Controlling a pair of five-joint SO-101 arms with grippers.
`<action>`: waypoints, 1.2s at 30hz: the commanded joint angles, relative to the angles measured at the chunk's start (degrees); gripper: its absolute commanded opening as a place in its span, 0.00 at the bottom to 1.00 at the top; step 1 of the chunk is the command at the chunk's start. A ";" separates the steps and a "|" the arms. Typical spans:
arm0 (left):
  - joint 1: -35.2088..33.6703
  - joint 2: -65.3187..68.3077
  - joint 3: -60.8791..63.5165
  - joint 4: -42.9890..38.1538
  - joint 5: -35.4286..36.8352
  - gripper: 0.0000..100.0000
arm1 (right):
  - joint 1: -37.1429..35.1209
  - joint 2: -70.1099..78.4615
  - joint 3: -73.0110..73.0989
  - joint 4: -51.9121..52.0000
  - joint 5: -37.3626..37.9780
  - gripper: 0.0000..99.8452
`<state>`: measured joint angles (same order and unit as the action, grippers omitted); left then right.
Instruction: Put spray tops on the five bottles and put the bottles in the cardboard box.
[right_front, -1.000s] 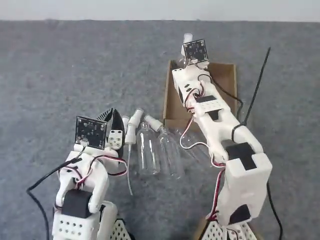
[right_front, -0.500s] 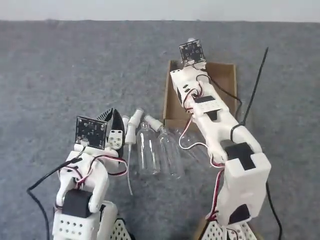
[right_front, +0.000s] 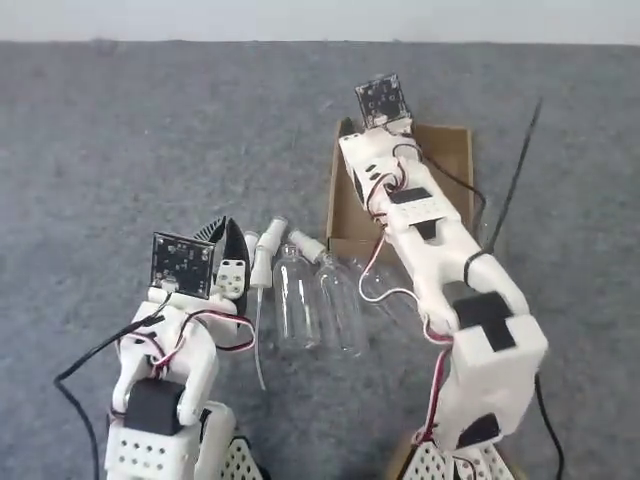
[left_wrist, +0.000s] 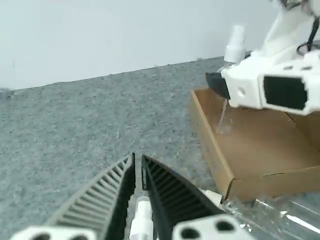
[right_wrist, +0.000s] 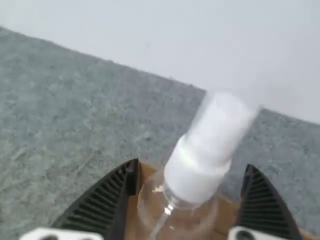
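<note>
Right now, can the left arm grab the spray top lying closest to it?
Probably yes. The left gripper sits right beside that spray top, and nothing lies between them. Its fingers look shut, though, so it would have to open them first.

- Cardboard box (right_front: 448, 150): no legible text, label or sign on its visible faces.
- Bottles (right_front: 296, 300): clear walls, no readable label.
- Camera boards (right_front: 182, 263) on the arms: any markings are too small to read.
</note>
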<state>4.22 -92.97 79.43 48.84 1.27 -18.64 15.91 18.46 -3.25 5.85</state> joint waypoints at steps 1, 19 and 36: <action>-0.26 -0.62 -0.48 -1.58 -0.09 0.01 | -0.13 -10.15 -1.67 4.35 1.23 0.27; -0.79 -0.26 -1.01 -1.41 1.67 0.01 | -5.85 -49.01 -1.14 73.54 1.58 0.27; -0.79 -0.18 -1.71 -0.35 1.76 0.01 | -14.64 -54.99 32.00 71.96 5.98 0.27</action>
<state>3.87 -92.97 79.43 48.84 2.42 -33.76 -37.89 48.88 72.44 11.47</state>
